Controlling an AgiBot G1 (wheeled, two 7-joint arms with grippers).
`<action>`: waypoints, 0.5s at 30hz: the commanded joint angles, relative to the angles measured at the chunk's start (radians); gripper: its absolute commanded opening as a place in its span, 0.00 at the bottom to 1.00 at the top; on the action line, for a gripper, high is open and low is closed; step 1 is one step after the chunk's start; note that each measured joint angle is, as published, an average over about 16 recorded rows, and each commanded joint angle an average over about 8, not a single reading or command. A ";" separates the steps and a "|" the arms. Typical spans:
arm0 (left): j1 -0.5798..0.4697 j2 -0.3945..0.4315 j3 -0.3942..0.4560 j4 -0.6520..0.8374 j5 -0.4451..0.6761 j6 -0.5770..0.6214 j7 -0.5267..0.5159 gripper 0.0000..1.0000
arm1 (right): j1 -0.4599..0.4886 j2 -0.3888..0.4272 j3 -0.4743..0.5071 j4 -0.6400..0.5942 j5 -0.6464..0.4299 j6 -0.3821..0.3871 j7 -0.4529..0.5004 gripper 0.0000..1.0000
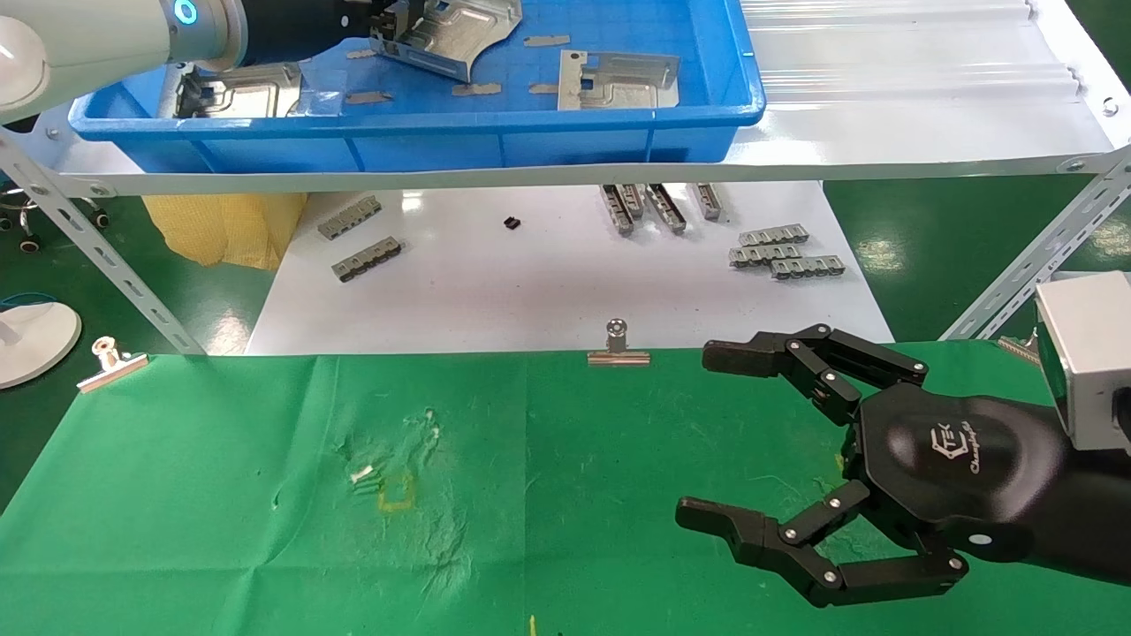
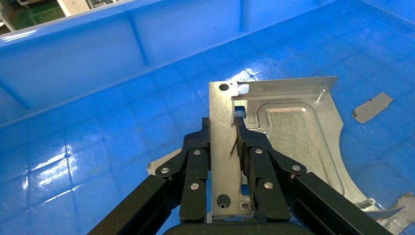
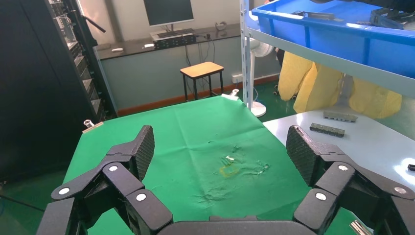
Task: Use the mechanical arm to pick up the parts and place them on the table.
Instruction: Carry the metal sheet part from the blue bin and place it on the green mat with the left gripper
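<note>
My left gripper (image 1: 389, 26) reaches into the blue tray (image 1: 530, 132) on the shelf. Its fingers are shut on the bent edge flange of a silver sheet-metal part (image 1: 455, 35). In the left wrist view the gripper (image 2: 222, 128) pinches the flange and the part (image 2: 293, 127) extends over the tray floor. Two more parts lie in the tray, one at the right (image 1: 618, 79) and one at the left (image 1: 247, 93). My right gripper (image 1: 702, 433) hangs open and empty over the green table (image 1: 221, 495). It also shows in the right wrist view (image 3: 221, 147).
Grey tape strips (image 1: 477, 88) lie on the tray floor. Grey ribbed bars (image 1: 786, 252) lie on the white tabletop (image 1: 530, 291). Binder clips (image 1: 618, 349) hold the cloth's far edge. Slanted shelf struts (image 1: 97, 247) stand at both sides.
</note>
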 commanded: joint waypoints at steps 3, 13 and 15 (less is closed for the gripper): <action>-0.002 -0.003 0.000 -0.005 -0.005 -0.004 -0.005 0.00 | 0.000 0.000 0.000 0.000 0.000 0.000 0.000 1.00; -0.030 -0.067 -0.039 -0.034 -0.071 0.139 0.067 0.00 | 0.000 0.000 0.000 0.000 0.000 0.000 0.000 1.00; -0.031 -0.093 -0.052 -0.044 -0.091 0.196 0.096 0.00 | 0.000 0.000 0.000 0.000 0.000 0.000 0.000 1.00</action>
